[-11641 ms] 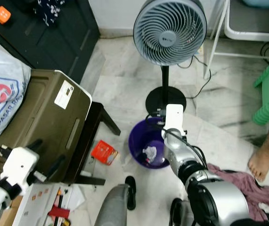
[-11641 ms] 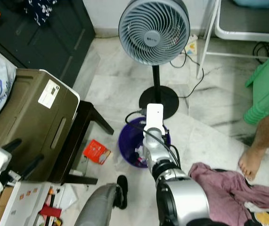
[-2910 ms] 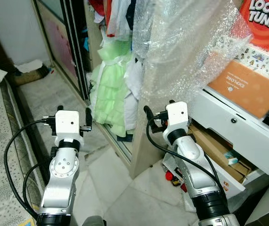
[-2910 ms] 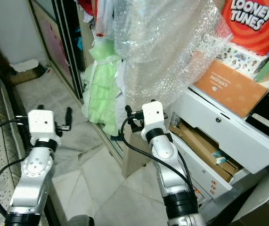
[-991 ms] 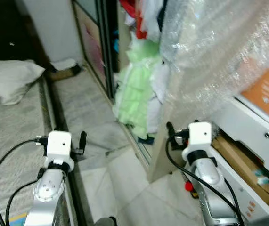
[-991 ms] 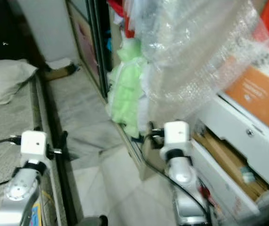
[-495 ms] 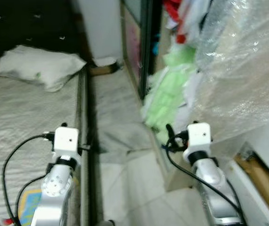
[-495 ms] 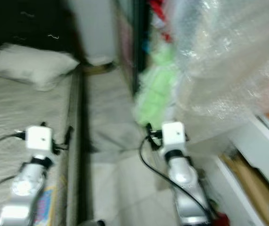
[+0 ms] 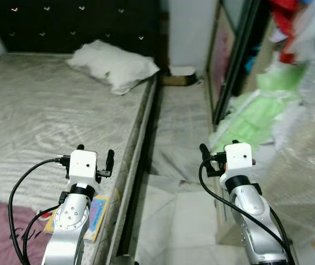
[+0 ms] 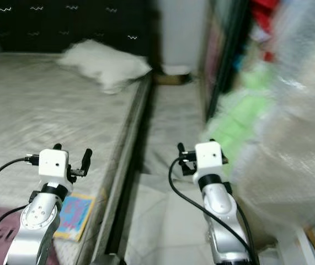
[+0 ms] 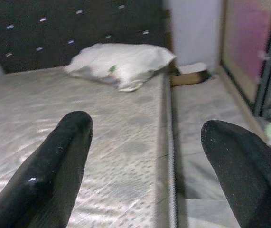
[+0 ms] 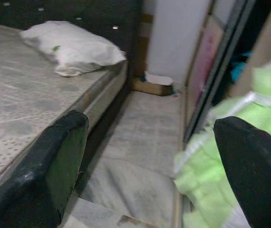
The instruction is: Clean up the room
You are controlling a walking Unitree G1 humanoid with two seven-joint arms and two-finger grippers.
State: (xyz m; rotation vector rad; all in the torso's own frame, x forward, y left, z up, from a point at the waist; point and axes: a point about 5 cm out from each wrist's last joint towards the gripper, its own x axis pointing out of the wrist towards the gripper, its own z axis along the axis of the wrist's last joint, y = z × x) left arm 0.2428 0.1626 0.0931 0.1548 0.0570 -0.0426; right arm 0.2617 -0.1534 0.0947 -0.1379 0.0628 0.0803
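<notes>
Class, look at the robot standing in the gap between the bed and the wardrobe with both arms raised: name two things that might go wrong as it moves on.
1. The left gripper, open, hovers at the mattress edge; turning may knock it against the bed.
2. The green clothes spill from the wardrobe close to the open right gripper; the fingers could snag the cloth.
</notes>
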